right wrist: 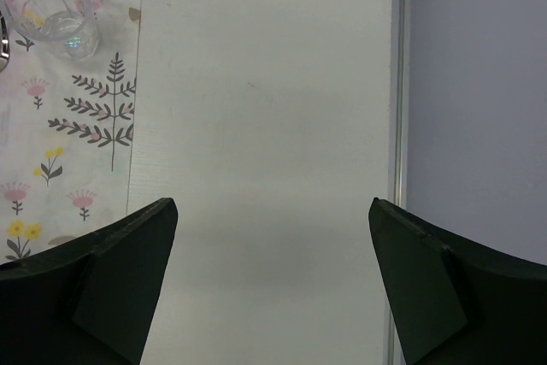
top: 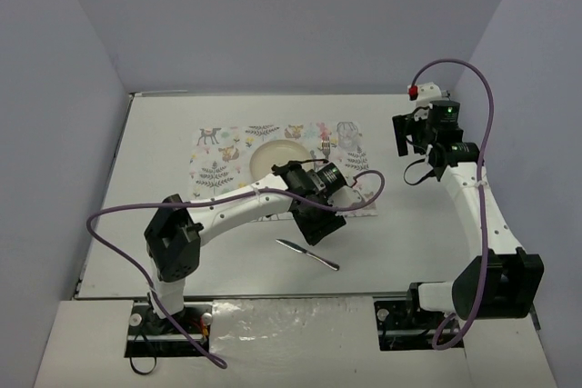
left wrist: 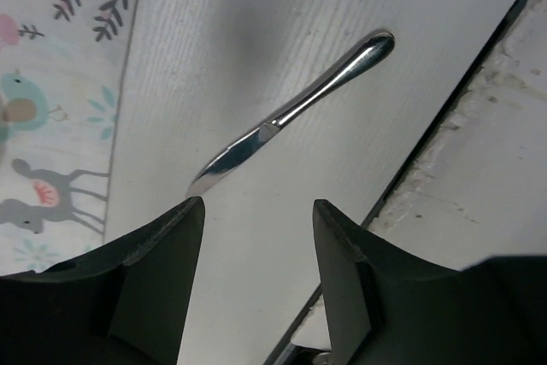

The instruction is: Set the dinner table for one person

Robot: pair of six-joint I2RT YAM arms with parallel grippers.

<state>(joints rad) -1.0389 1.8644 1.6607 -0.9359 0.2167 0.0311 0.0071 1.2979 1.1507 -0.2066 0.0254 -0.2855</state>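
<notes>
Right: the dinner table [top: 164,134] is the white top spanning the view under both arms. The placemat [top: 214,165] lies toward its far side and carries a plate [top: 273,156], what looks like a fork [top: 325,147] right of it, and a glass [right wrist: 51,6] near the mat's right end. The knife [left wrist: 291,113] lies off the mat on bare table near the front edge, so I judge placing it is what's left. The left gripper [left wrist: 256,207] hangs by the knife, fingers spread, nothing held. The right gripper [right wrist: 273,211] is far right, fingers apart, empty.
</notes>
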